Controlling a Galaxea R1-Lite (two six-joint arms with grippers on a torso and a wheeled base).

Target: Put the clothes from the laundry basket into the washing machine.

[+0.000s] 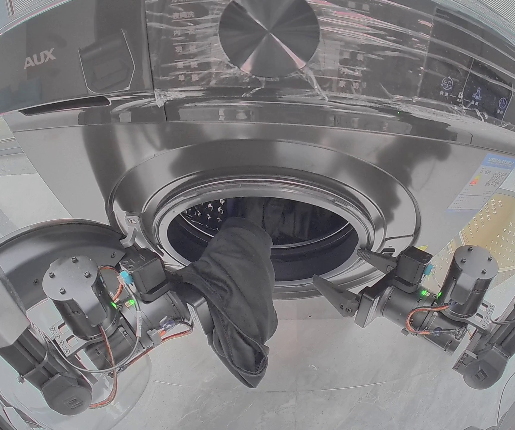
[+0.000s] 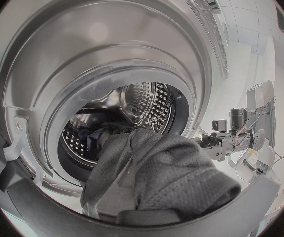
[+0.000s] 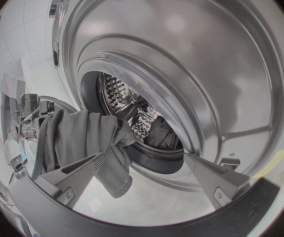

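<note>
Left tool (image 1: 193, 297) beneath dark garment (image 1: 239, 282) at mouth of washing machine (image 1: 305, 150)

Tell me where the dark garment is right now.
In the head view the dark garment hangs left of centre off the left arm, its top over the drum opening's rim.

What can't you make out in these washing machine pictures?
Left gripper: its grip, buried under the dark garment, head and left wrist views.
Clothes in the drum: count unclear, dark heap in shadow, right wrist view.
Yellow basket: contents hidden behind the washer front, head view.
</note>
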